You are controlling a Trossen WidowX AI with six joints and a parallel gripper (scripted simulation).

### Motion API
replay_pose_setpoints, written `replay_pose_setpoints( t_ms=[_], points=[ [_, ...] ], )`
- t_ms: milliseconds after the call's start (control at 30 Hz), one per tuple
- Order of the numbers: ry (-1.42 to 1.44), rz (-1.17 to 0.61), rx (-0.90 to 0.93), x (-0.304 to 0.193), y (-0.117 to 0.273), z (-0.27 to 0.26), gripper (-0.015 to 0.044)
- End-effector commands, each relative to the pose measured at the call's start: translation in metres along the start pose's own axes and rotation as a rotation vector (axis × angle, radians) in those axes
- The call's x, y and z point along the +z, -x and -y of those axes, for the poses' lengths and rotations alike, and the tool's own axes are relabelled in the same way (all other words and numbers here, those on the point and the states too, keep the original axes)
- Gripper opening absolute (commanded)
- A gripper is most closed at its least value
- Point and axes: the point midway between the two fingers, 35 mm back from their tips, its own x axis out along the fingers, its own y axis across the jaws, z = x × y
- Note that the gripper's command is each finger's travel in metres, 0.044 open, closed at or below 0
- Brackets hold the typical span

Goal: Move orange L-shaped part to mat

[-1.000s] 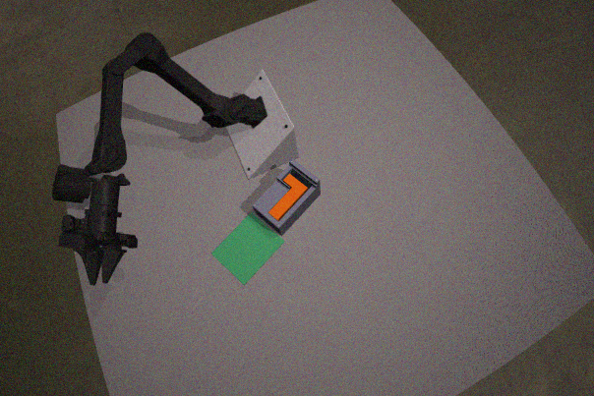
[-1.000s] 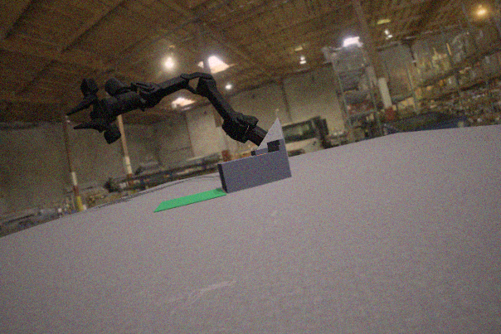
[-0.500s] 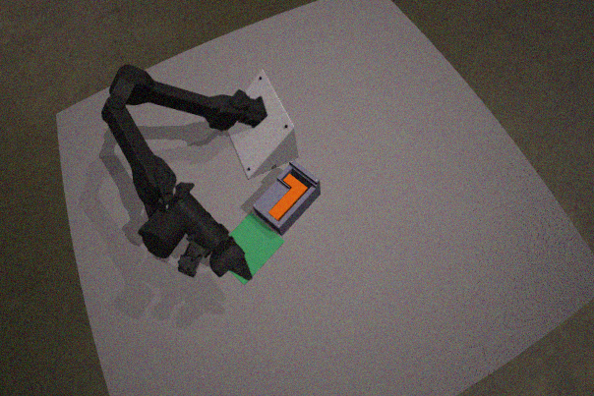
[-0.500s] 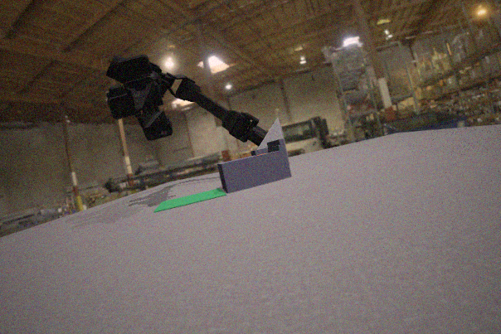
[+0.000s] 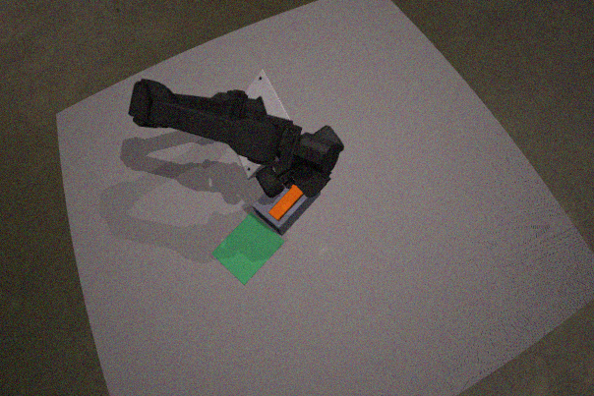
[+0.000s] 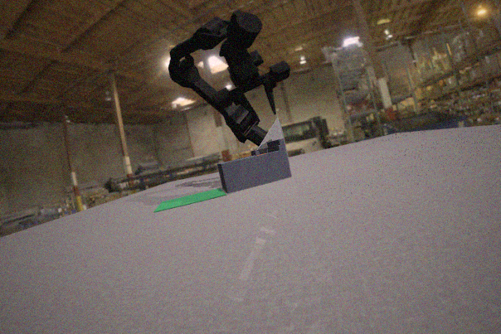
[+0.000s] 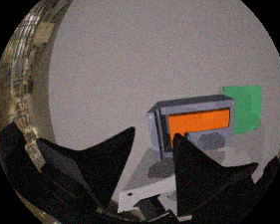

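Note:
The orange L-shaped part (image 5: 286,202) (image 7: 199,119) lies in the pocket of the grey tray (image 5: 299,217) (image 6: 257,173) (image 7: 189,104) and looks level with its top. In the wrist view its short leg is at the left end, partly behind the right finger; in the top view the arm covers this end. My gripper (image 7: 154,134) is partly open, with nothing between its fingers. It hangs above the L-shaped end of the tray, clear of the part. The green mat (image 5: 248,250) (image 6: 191,199) (image 7: 246,109) is bare, beside the tray's other end.
The pale base plate (image 5: 272,97) (image 6: 274,133) stands close behind the tray, on the arm's side. A raised wall edges the tray at the L-shaped end. The arm's links arch high over the base plate, and their shadows fall across the table and the mat.

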Motion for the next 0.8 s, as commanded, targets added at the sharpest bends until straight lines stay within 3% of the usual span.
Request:
replay_pose_setpoints(
  t_ms=[0,367,600,767],
  points=[
    [0.313,-0.084,-0.201,-0.034,0.001,-0.011,0.0180],
    [0.328,-0.087,-0.211,-0.035,-0.001,-0.011,0.0180],
    [0.327,-0.086,-0.213,-0.038,-0.063,0.003,0.0180],
    [0.327,-0.087,-0.214,-0.039,-0.071,0.005,0.0180]
  ],
)
